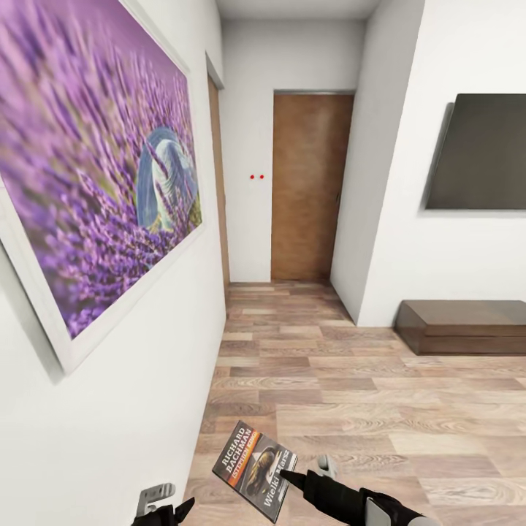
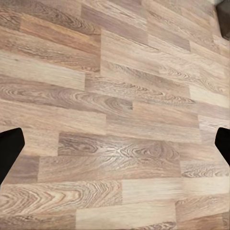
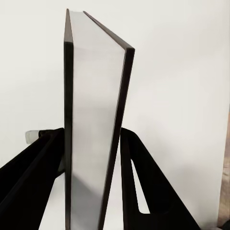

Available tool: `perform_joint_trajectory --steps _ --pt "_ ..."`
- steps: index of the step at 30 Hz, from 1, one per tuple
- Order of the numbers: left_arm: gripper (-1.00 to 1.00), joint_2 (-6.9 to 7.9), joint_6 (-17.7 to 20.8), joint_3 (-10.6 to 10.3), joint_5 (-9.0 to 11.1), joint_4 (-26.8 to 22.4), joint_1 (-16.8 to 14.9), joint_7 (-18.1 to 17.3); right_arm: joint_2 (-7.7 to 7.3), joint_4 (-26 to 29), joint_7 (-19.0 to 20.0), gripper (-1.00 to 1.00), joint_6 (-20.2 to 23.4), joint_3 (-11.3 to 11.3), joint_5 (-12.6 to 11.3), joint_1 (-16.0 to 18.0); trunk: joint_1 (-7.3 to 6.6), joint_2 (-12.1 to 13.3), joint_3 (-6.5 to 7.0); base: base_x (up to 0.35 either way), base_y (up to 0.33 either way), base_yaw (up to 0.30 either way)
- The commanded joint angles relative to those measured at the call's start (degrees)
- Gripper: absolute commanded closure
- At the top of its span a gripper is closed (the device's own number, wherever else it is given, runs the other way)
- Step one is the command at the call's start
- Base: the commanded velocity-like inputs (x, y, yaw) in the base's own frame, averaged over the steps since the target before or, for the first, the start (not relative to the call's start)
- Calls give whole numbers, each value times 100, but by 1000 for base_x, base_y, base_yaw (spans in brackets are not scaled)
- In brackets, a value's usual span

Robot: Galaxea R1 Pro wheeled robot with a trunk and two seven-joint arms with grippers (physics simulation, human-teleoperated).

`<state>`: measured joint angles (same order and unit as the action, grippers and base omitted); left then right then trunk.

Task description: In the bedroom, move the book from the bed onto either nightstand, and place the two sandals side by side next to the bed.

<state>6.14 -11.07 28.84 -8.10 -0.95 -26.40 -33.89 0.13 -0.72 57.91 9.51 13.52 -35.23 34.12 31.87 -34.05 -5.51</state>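
My right gripper (image 1: 305,476) is shut on the book (image 1: 256,470), a thick hardcover with "RICHARD BACHMAN" in white and an orange band, held low over the wood floor. In the right wrist view the book (image 3: 93,124) stands edge-on between the two black fingers (image 3: 143,177), against a white wall. My left gripper (image 1: 164,504) sits at the lower left near the wall, open. Its fingertips (image 2: 9,148) are spread wide over bare floor planks. The bed, nightstands and sandals are out of view.
I am in a corridor-like space. A large purple lavender picture (image 1: 88,161) hangs on the close left wall. A brown door (image 1: 310,186) closes the far end. On the right are a dark screen (image 1: 482,153) and a low brown cabinet (image 1: 464,325).
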Motion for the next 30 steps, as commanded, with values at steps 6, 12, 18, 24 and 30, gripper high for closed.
perform_joint_trajectory --steps 6,12,18,24,30 --pt "-100 1 -36 37 -61 7 -5 -8 0 -6 18 100 51 10 -61 7 6 -9 -10 328 0 0" --pt "-100 3 -36 37 -61 7 -5 -6 3 -6 18 100 51 10 -62 7 6 -9 -10 328 0 0" --pt "-100 3 -36 40 -61 7 -5 -6 -1 -7 18 100 51 10 -61 7 6 -9 -10 328 0 0" --pt "-100 2 -36 37 -61 7 -5 -6 0 -7 18 100 51 10 -63 7 6 -9 -10 327 0 0" --pt "-100 1 -36 39 -61 7 -5 -4 4 -7 18 100 51 10 -63 7 6 -9 -10 175 0 -40"
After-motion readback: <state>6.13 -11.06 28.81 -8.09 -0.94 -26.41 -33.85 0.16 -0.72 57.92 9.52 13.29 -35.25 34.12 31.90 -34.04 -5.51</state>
